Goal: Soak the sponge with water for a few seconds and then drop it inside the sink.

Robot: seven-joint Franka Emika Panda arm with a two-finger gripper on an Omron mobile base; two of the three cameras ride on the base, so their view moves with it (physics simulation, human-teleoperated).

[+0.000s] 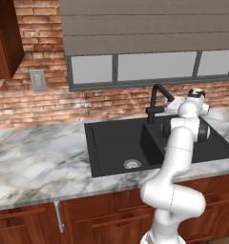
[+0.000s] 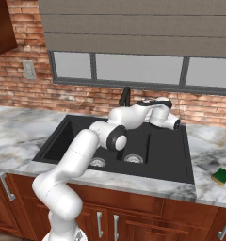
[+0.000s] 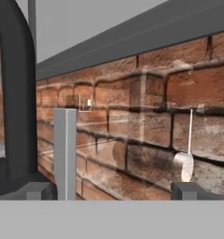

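Observation:
The yellow and green sponge (image 2: 222, 176) lies on the marble counter to the right of the sink, far from my hand. The black double-basin sink (image 1: 111, 138) (image 2: 169, 155) is set in the counter, with the arm stretched over it. My gripper (image 1: 173, 104) (image 2: 143, 102) (image 3: 115, 191) is open and empty. It is raised behind the sink, beside the black gooseneck faucet (image 1: 157, 100) (image 3: 16, 93), and faces the brick wall. Its fingertips (image 3: 37, 190) stand wide apart. The water is out of view.
A grey upright bar (image 3: 66, 154) stands close in front of the left finger, next to the faucet. Brick wall (image 3: 156, 126) and a window (image 1: 150, 66) back the counter. Marble counter (image 1: 35, 157) spreads left of the sink. A silver drain (image 1: 132, 164) sits in the larger basin.

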